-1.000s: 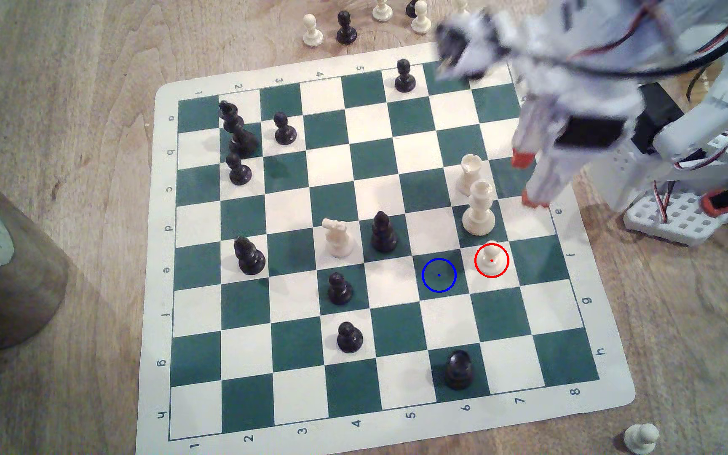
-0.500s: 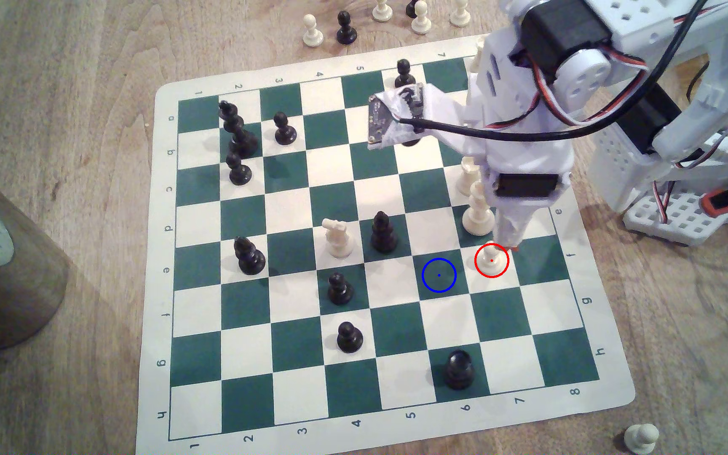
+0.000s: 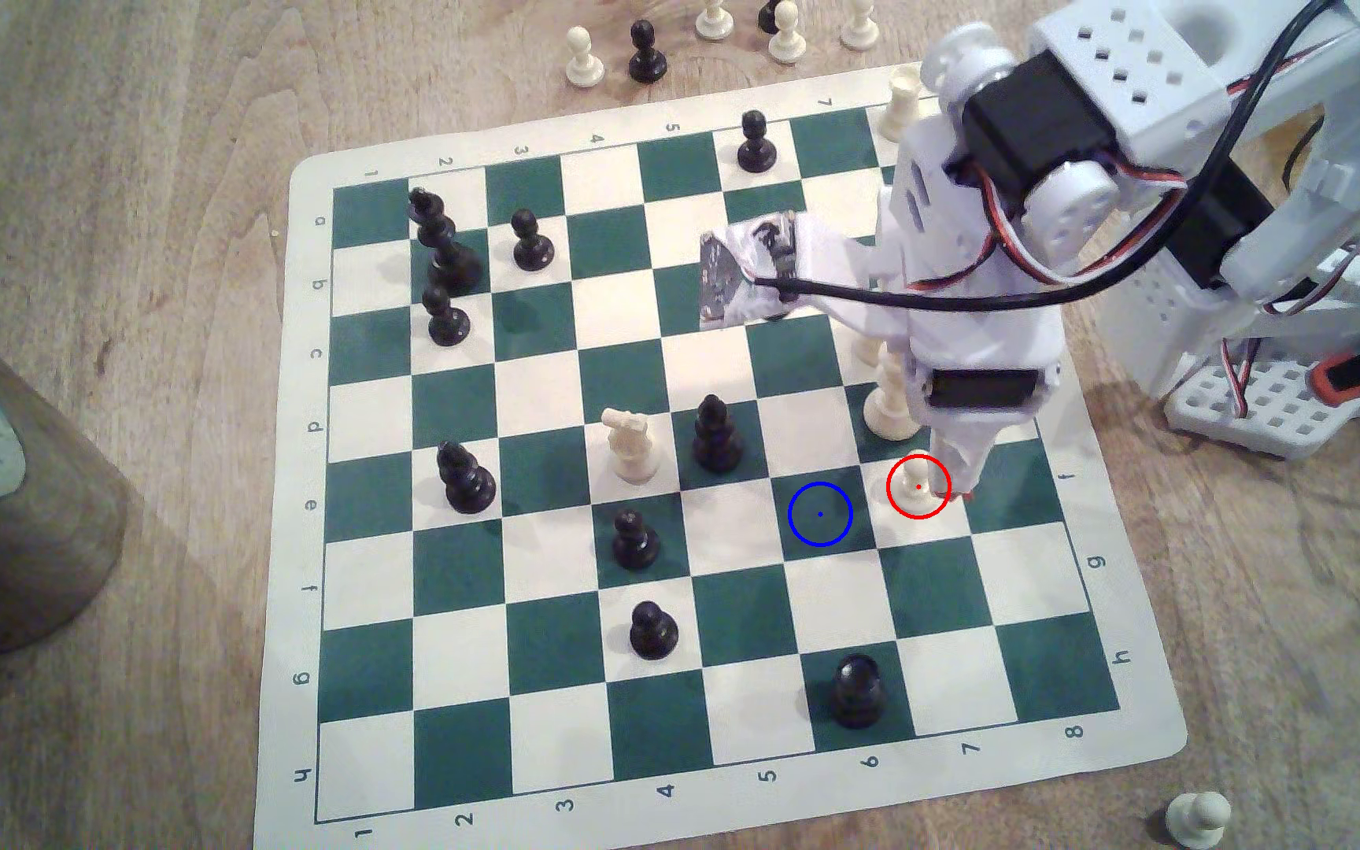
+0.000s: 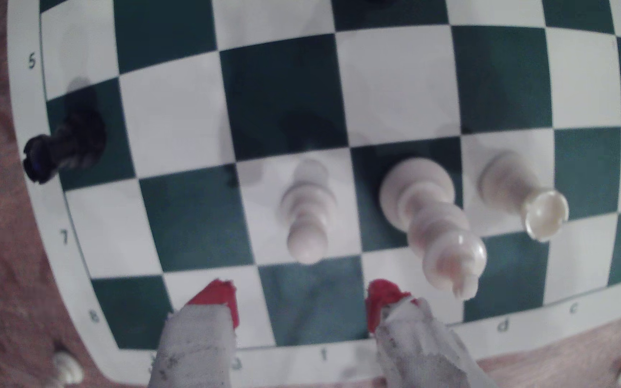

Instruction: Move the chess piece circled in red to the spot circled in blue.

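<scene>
The cream pawn (image 3: 916, 480) stands upright inside the red circle on a white square of the chessboard (image 3: 448, 740), in the row marked f, column 7. The spot (image 3: 820, 513), a dark green square ringed in blue, is the adjoining square toward the exterior view's left and is bare. The gripper (image 3: 956, 488) sits low over the board just to the exterior view's right of the pawn, its red tips near the pawn's base; in the wrist view the gripper (image 4: 299, 304) is parted, two red-tipped fingers (image 4: 216, 298) spread with a gap between them, nothing held, and the pawn (image 4: 306, 216) lies just beyond that gap, not touching either tip. A tall cream crowned piece (image 3: 889, 409) stands on the green square next behind the pawn, partly hidden by the arm's white body, and a cream rook (image 4: 518, 194) stands one square beyond it. A cream knight (image 3: 629, 445) and a black piece (image 3: 716, 437) stand further to the exterior view's left. Several captured pieces rest on the wooden desk (image 3: 129, 123) beyond the board's far edge
</scene>
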